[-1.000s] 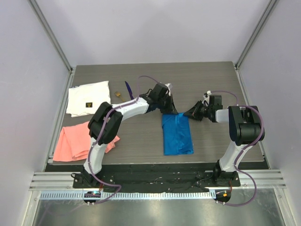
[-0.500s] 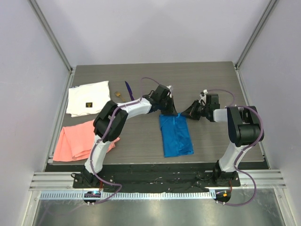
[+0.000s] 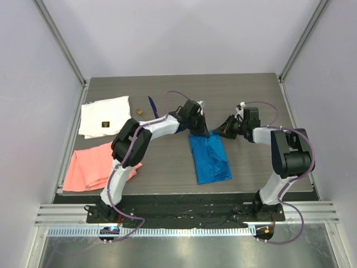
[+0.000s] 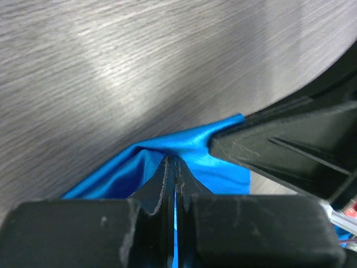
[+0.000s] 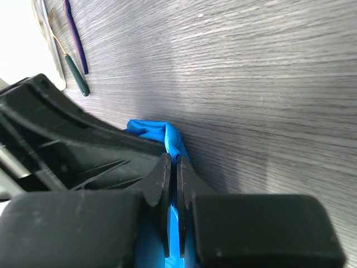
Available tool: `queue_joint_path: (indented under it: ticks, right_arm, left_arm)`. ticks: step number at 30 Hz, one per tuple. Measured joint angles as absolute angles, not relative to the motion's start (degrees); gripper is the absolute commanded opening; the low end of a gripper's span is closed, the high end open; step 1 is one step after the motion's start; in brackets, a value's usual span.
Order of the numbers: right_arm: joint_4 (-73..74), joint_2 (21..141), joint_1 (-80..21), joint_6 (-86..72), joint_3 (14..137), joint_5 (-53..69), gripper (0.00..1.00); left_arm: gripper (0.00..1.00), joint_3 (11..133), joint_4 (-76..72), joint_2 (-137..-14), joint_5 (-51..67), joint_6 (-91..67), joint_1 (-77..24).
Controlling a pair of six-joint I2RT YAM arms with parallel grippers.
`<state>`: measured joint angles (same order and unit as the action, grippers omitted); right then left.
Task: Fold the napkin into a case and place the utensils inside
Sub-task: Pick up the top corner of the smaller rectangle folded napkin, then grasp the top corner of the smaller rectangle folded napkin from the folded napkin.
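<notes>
The left hand [image 3: 199,130] and right hand [image 3: 227,132] are each pinching the napkin's [image 3: 210,159] upper corners, mid-frame, probably for folding.

Overhead; two wrist close-ups of napkin [image 4: 201,145]

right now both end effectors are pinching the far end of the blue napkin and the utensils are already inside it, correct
Not quite. The top external view shows the utensils lying on the table beside the white cloth, not inside the napkin. The rest holds: the left end effector and right end effector both pinch its far end.
</notes>
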<state>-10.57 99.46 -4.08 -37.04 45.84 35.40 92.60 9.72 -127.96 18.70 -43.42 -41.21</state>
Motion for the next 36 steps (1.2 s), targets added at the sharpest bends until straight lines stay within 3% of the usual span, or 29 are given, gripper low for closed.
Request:
queue_joint_path:
  ticks: [13,26,36]
  right_arm:
    - [-7.9,99.5,-4.1,-35.8,46.7,34.8,0.04]
    - [-5.5,99.5,-5.0,-34.8,48.2,34.3,0.03]
    - [-5.2,99.4,-12.3,-36.0,49.4,33.2,0.03]
  left_arm:
    - [0.00,89.8,12.3,-116.1,19.7,-43.0,-40.8]
    - [0.00,90.0,13.8,-126.6,19.2,-42.3,-39.7]
    - [0.00,91.6,14.0,-127.0,18.7,-41.4,-39.6]
